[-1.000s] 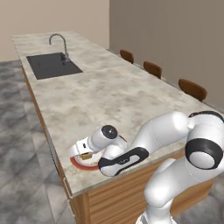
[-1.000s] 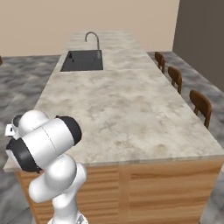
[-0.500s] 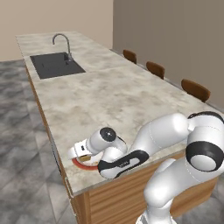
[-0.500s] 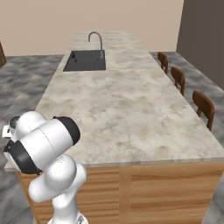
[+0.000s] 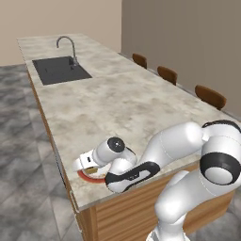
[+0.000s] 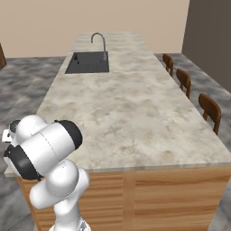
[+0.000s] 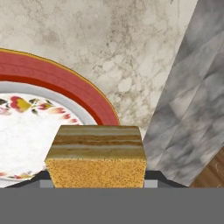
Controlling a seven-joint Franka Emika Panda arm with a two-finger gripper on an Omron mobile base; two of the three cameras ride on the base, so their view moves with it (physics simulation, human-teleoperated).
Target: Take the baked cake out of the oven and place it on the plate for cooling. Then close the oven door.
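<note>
The base has driven on, so the sink (image 5: 60, 69) sits farther right in the left base view. The end effector (image 5: 86, 161) stayed over the plate (image 5: 89, 176).

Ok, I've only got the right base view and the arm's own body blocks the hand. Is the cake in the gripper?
Observer: Yes. In the hand view the cake, a layered brown block, sits gripped between the finger tips.
Operator: Is it over the plate?
Observer: Mostly. The red-rimmed plate lies beneath and beyond it, though the cake's right end looks to overhang the rim toward bare counter. I can't tell if it touches the plate.
Operator: Where on the island is that?
Observer: In the left base view the gripper is low over the counter's near left corner, close to the edge.
</note>
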